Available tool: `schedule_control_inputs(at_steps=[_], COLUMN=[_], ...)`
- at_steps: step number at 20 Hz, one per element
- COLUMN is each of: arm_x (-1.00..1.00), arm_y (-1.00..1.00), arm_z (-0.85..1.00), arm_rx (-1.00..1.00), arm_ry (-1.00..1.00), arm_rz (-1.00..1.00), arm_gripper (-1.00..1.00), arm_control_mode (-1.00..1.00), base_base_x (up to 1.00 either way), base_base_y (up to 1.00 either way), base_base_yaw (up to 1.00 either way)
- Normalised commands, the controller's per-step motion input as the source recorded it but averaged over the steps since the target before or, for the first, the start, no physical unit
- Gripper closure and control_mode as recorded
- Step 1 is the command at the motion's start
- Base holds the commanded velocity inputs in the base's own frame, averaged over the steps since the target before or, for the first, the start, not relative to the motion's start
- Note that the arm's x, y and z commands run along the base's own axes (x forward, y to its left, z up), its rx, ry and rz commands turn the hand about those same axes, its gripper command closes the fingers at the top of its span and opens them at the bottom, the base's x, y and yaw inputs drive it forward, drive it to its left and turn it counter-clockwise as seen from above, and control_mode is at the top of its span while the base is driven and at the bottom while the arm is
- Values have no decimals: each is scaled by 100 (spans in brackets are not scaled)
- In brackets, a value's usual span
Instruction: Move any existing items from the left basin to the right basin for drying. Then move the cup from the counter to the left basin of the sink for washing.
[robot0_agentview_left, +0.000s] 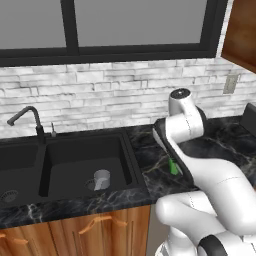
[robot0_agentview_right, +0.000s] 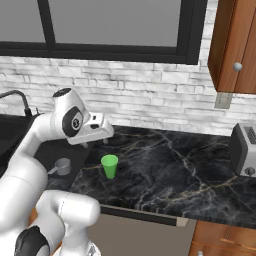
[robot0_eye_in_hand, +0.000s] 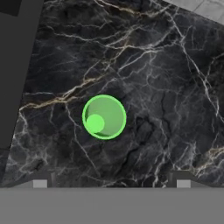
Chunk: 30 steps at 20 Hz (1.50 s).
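1. Gripper (robot0_eye_in_hand: 111, 183): the hand view shows its two finger tips set wide apart at the bottom edge, with nothing between them. It points straight down at the counter (robot0_eye_in_hand: 166, 87).
2. From the right base view the hand (robot0_agentview_right: 95, 129) hangs above the counter, up and a little toward the sink side of the cup, and is not touching it.
3. Cup (robot0_eye_in_hand: 104, 117): a bright green tumbler standing upright on the counter, seen from directly above in the hand view so its open mouth and round bottom show. In the right base view the cup (robot0_agentview_right: 109, 166) stands just to the right of the sink's edge. In the left base view only a green sliver of it (robot0_agentview_left: 173, 166) shows past the arm's forearm.
4. Sink (robot0_agentview_left: 131, 157): a matte black double bowl set into the counter, left of the cup.
5. Right basin (robot0_agentview_left: 75, 155): a pale grey mug (robot0_agentview_left: 101, 179) stands upright near the basin's drain.
6. Left basin (robot0_agentview_left: 17, 165): only part of it is in frame, with a round drain (robot0_agentview_left: 8, 196) on its floor.
7. Black gooseneck faucet (robot0_agentview_left: 27, 119): it stands behind the sink's divider.
8. Toaster (robot0_agentview_right: 244, 150): it sits on the counter well to the right of the cup.
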Motion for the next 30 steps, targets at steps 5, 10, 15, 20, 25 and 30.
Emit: schedule_control_inputs(at_steps=[5,10,15,20,25,30], arm_x=[0,6,16,10,5,5], arm_y=[1,0,0,0,0,0], arm_z=[-12,-22,-26,-32,-34,-28], arm_rx=[-10,-4,-3,-2,0,0], arm_ry=[2,0,0,1,2,1], arm_rz=[0,0,0,0,0,0], arm_gripper=[-100,-100,-100,-100,-100,-100], arm_control_mode=[-100,-100,-100,-100,-100,-100], base_base_x=[0,0,0,0,0,0], base_base_y=[0,0,0,0,0,0], base_base_yaw=[0,0,0,0,0,0])
